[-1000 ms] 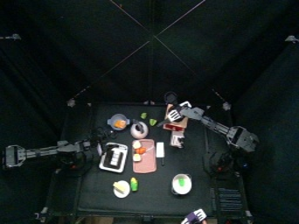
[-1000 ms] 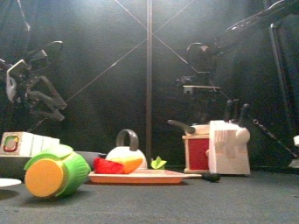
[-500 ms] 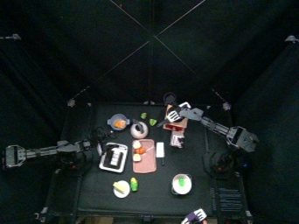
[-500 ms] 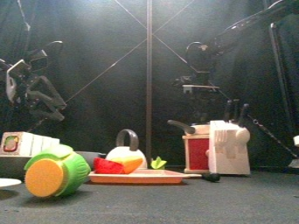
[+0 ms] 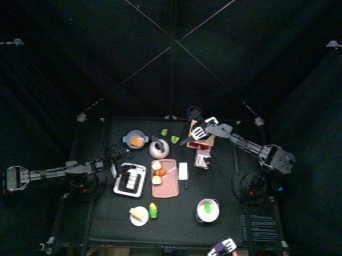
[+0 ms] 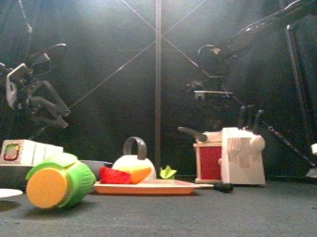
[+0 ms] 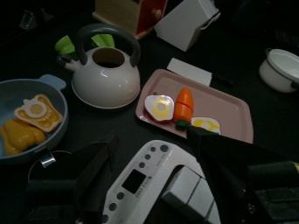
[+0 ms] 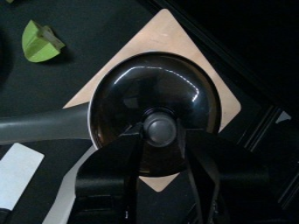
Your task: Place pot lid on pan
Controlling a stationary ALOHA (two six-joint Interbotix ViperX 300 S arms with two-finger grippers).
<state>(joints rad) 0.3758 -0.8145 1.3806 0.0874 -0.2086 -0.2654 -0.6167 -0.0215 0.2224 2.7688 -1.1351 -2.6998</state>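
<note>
While the right gripper (image 8: 160, 162) hung above it, its jaws stood parted around the round knob of the glossy dark domed pot lid (image 8: 155, 96). The lid lay over a pan on a wooden box. The left gripper (image 7: 163, 188) was spread wide, holding nothing.

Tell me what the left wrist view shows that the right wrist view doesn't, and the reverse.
Only the left wrist view: the white kettle, the pink tray with a carrot, and a blue bowl. Only the right wrist view: the dark pot lid, with the right gripper over its knob. Both: a green leafy piece, likely the same one in each.
</note>
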